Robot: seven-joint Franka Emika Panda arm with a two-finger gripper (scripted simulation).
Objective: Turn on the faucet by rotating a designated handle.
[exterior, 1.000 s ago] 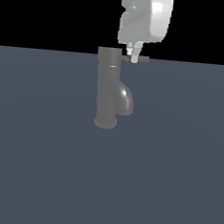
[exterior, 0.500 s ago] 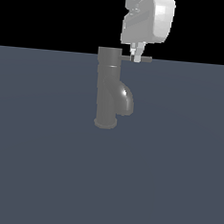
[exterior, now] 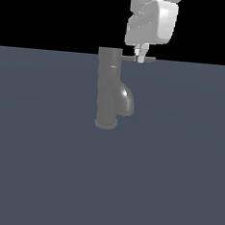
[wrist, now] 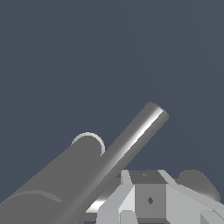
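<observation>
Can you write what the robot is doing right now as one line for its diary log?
step: at handle | gripper: above, at handle | jaws: state unclear | faucet: upright | spout: toward exterior view's right

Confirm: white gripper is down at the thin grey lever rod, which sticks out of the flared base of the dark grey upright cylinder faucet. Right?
Not quite. In the exterior view the thin grey lever rod sticks out from the top of the dark grey upright cylinder faucet, not its flared base. The white gripper is down at the rod, as you said.

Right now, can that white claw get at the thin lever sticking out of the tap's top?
Probably yes. The gripper hangs right at the handle, near its middle, with nothing between them; actual contact is hard to tell.
</observation>
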